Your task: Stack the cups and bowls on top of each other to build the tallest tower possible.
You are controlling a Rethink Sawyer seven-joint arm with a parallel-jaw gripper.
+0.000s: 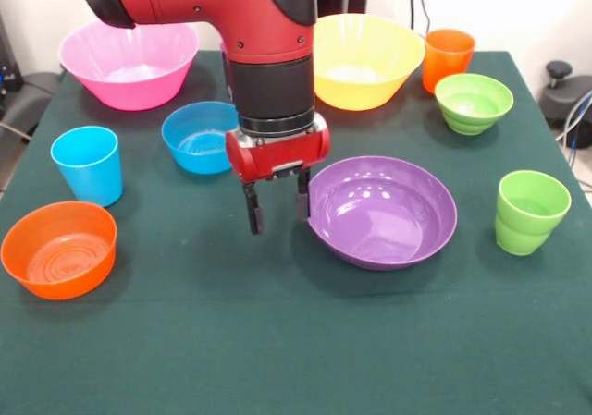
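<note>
On the green table (277,341), you are hanging the gripper (277,207) with fingers apart and empty, just beside the purple bowl's (384,212) left rim, perhaps straddling it; keep one finger inside, one outside, before closing, since the glossy rim may be slipping.
</note>
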